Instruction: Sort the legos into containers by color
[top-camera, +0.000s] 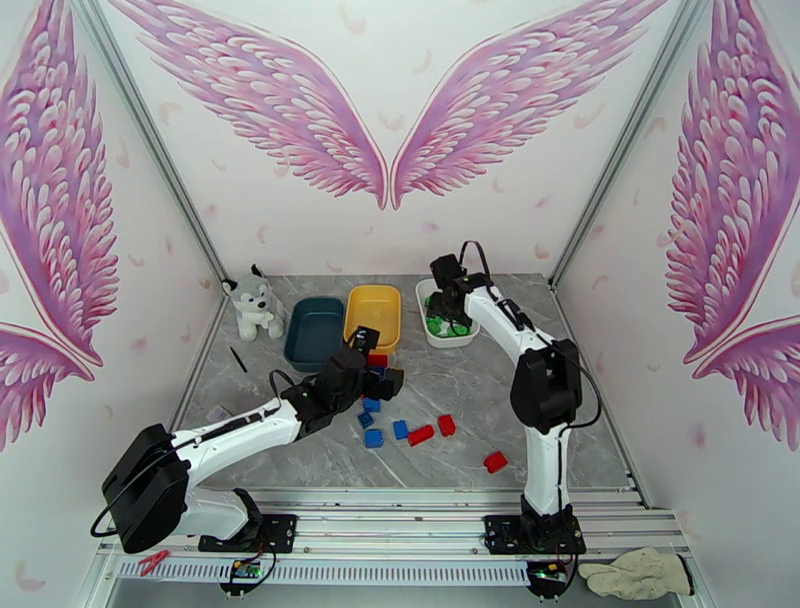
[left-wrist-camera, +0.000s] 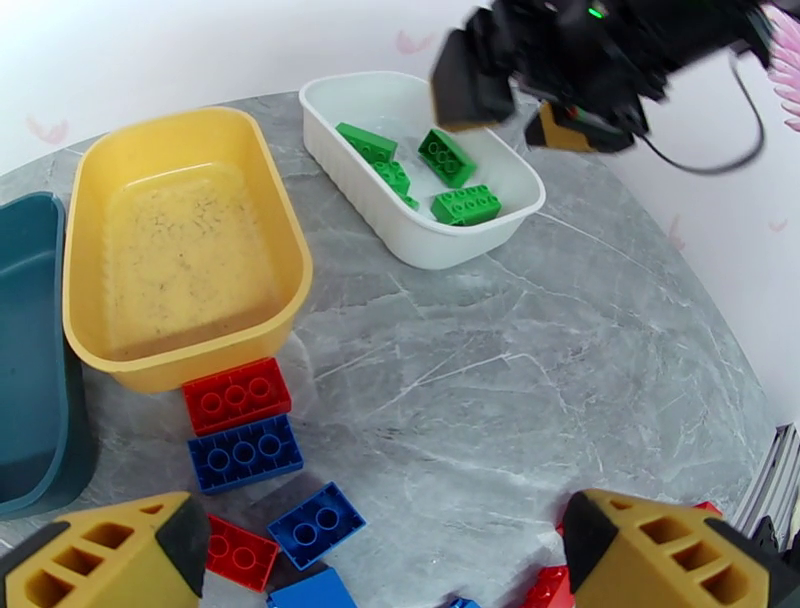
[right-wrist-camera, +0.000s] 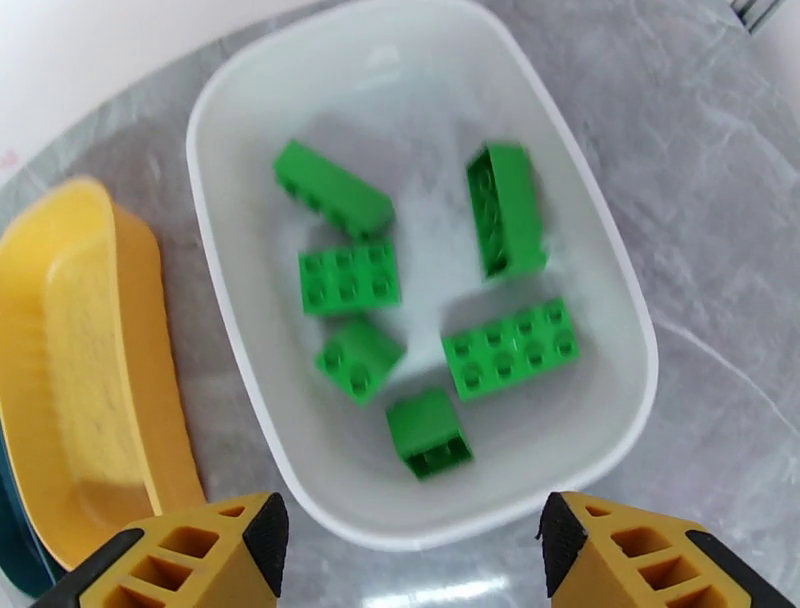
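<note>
1. Over white tray (right-wrist-camera: 430, 270), at far-R of table (top-camera: 470, 390), R gripper (right-wrist-camera: 405, 540) hangs w/ jaws apart and nothing btwn them.
2. Inside that tray: six green legos (right-wrist-camera: 349, 279), all loose on its floor, none touching the gripper. One near the front lies tipped w/ hollow underside facing front. Slight blur here.
3. L gripper (left-wrist-camera: 385, 540) sits low over the brick pile at mid-table, jaws spread wide, holding nothing. Its yellow fingers (left-wrist-camera: 110, 555) stand at either bottom corner of L wrist view.
4. On table btwn those fingers: blue lego (left-wrist-camera: 315, 523) and red lego (left-wrist-camera: 237, 552), close together. More blue at bottom edge, cut off.
5. Red brick (left-wrist-camera: 236, 395) lies right by near wall of yellow tray (left-wrist-camera: 180, 250); can't tell if touching. Blue brick (left-wrist-camera: 245, 452) lies just beside the red one, on its near side.
6. Trays run in a row at far side: teal tray (top-camera: 313, 333) L, yellow mid, white R.
7. Loose nearer the arm bases: blue piece (top-camera: 373, 438), red piece (top-camera: 421, 435), plus lone red one (top-camera: 495, 461) apart from the rest, toward R arm base.
8. Plush husky (top-camera: 252, 305) sits L of teal tray. Glove (top-camera: 635, 575) lies off the table, by R end of rail.
</note>
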